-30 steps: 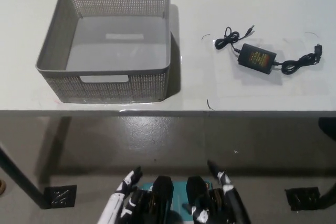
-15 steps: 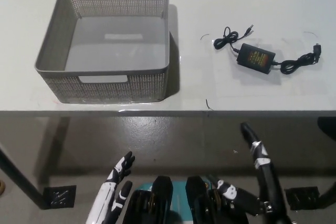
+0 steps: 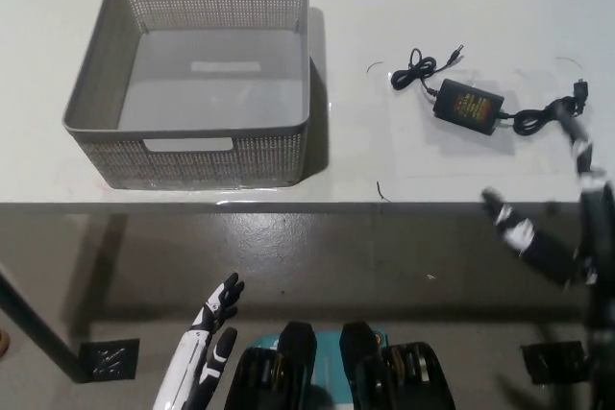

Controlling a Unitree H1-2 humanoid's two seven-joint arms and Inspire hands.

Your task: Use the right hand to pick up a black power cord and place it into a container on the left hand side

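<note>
At lower left my left hand [image 3: 205, 348] idles below the table edge, fingers spread, empty. Grey basket [image 3: 192, 74] sits on the table's [image 3: 384, 7] left, open-topped and empty, ready as the drop target. Black power cord [image 3: 468, 103] lies right of it, adapter brick mid-cable, ends coiled. Right hand [image 3: 562, 208] hovers near the cord, fingers apart, empty; it's motion-blurred and partly cut off at the frame edge.
</note>
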